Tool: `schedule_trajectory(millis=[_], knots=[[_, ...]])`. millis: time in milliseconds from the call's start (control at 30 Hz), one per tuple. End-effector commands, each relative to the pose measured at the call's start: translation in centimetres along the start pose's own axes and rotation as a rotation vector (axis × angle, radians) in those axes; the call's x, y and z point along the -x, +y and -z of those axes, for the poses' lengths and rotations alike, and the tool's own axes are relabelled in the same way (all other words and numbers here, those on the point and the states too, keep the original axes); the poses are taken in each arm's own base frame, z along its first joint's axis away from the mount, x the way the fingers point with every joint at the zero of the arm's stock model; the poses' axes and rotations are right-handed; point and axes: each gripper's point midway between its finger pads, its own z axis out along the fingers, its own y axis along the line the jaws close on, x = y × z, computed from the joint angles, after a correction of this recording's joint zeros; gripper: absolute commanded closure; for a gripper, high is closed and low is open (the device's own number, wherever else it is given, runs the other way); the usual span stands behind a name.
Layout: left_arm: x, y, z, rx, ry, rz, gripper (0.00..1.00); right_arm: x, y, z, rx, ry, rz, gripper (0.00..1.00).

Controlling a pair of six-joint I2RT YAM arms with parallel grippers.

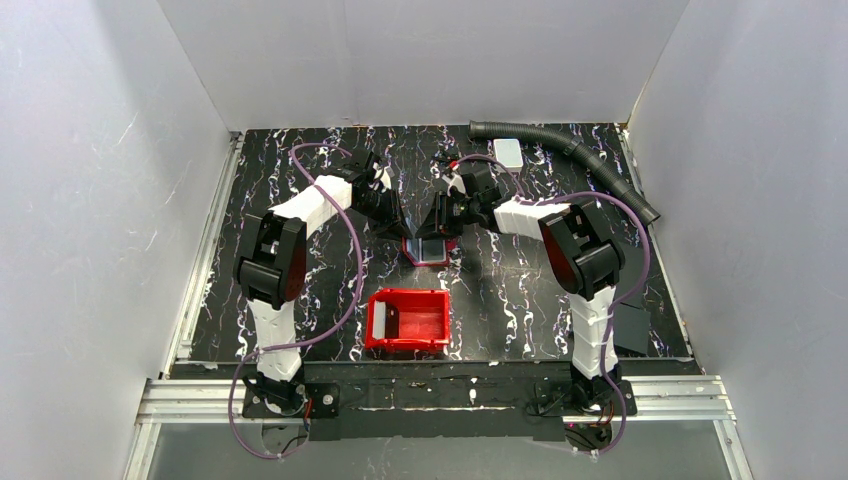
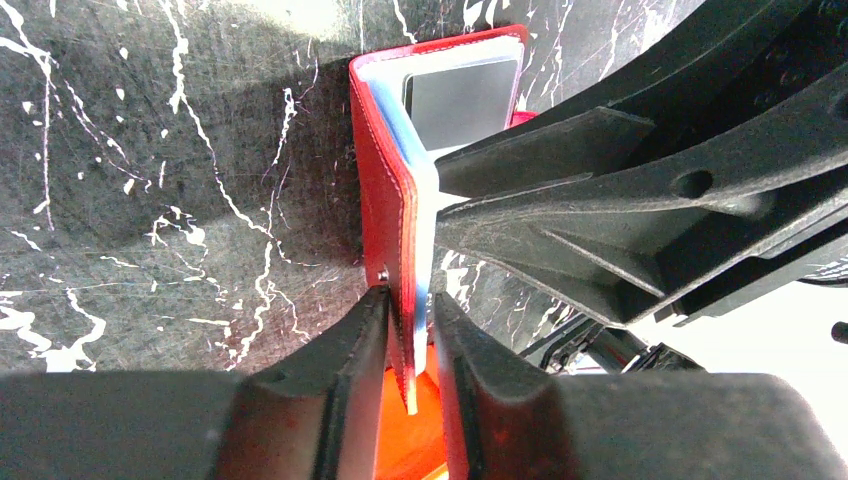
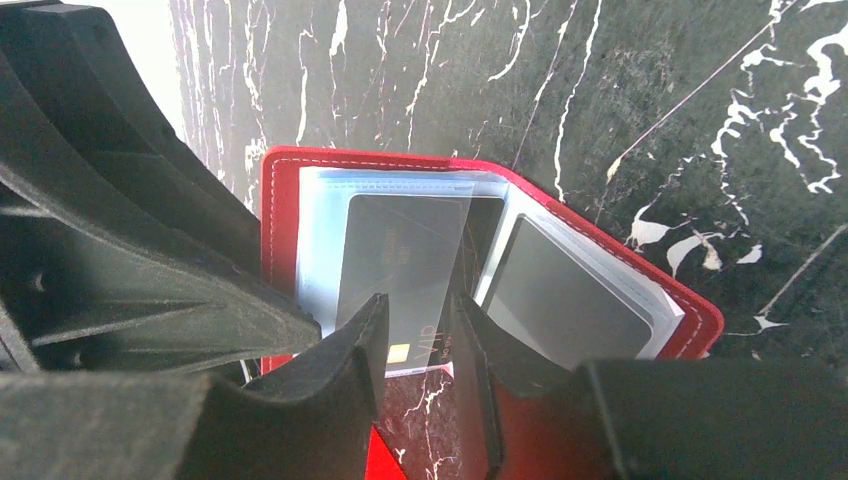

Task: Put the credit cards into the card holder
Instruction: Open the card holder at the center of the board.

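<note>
The card holder point(image 1: 428, 252) lies open on the black marbled table between both grippers, its red cover point(image 3: 280, 200) and clear sleeves facing up. In the left wrist view one cover flap point(image 2: 380, 190) stands on edge between the fingers of my left gripper point(image 2: 410, 300), which is slightly open: the left finger touches the flap and the right finger is just clear of it. My right gripper point(image 3: 418, 305) is opening next to a grey credit card point(image 3: 405, 250), which is partly inside a sleeve. A second card point(image 3: 565, 300) sits in the neighbouring pocket.
A bright red bin point(image 1: 408, 320) stands near the front, just below the card holder. A white block point(image 1: 508, 152) and a grey ribbed hose point(image 1: 570, 150) lie at the back right. A black sheet point(image 1: 630, 328) lies by the right arm's base.
</note>
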Motion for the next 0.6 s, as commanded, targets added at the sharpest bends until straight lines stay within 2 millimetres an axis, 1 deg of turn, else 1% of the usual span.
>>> schedule_trajectory(millis=[0,167,233,333,567], knots=[[0.1,-1.0,1.5,-0.028,-0.014,-0.018,0.81,0.2,0.4,0.2,0.028,-0.010,0.023,0.62],[0.1,-1.1,1.4,-0.036,-0.011,-0.012,0.90,0.1,0.6,0.2,0.032,-0.009,0.023,0.60],[0.1,-1.3,1.5,-0.041,-0.013,-0.012,0.90,0.1,0.6,0.3,0.033,-0.010,0.021,0.60],[0.2,-1.6,1.8,-0.048,-0.020,-0.016,0.85,0.1,0.7,0.5,0.034,-0.012,0.024,0.57],[0.0,-1.3,1.7,-0.041,-0.016,-0.011,0.86,0.3,1.7,1.1,0.048,-0.023,0.033,0.50]])
